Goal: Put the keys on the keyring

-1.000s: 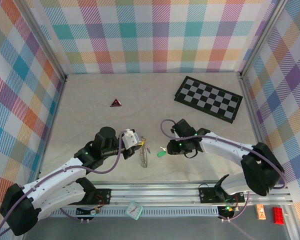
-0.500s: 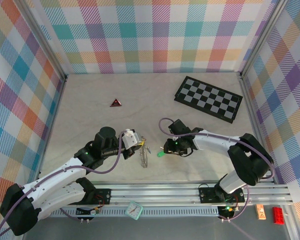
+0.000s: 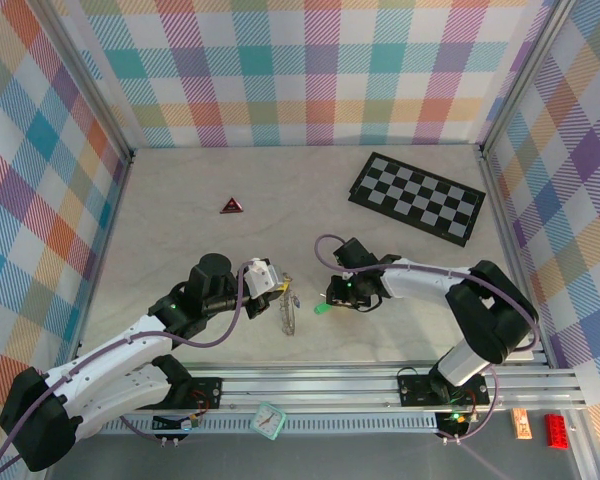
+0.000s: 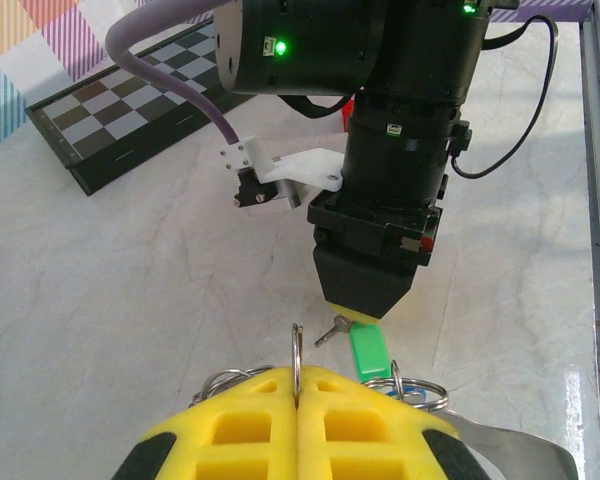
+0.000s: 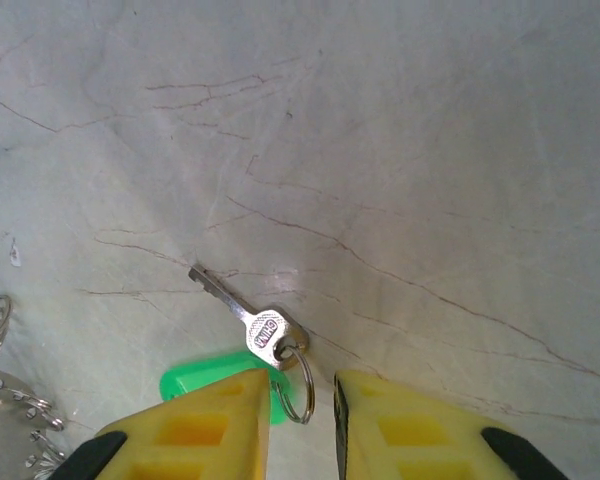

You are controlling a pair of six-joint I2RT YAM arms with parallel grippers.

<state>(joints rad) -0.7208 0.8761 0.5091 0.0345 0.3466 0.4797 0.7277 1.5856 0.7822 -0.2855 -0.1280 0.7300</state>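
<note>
My left gripper [image 4: 298, 376] is shut on the keyring [image 4: 296, 348], a thin metal ring standing upright between its yellow fingers. More rings [image 4: 421, 391] hang beside those fingers. A small silver key [image 5: 242, 310] lies flat on the table, joined by a small split ring [image 5: 299, 386] to a green tag [image 5: 202, 378]. My right gripper [image 5: 300, 392] hovers right over it, jaws a narrow gap apart, with the small ring between them and neither finger visibly touching it. In the top view the left gripper [image 3: 273, 280] and right gripper [image 3: 332, 300] stand close together, with the green tag [image 3: 322, 308] between them.
A chequered board [image 3: 416, 196] lies at the back right and a small red-and-black triangle [image 3: 230, 206] at the back left. A flat metal piece with rings [image 3: 287, 316] dangles under the left gripper. Rings and a bead chain [image 5: 20, 410] lie left of the key.
My right gripper has crept left and down onto the key and its jaws have narrowed. The right arm's elbow has folded inward. The left arm has held still.
</note>
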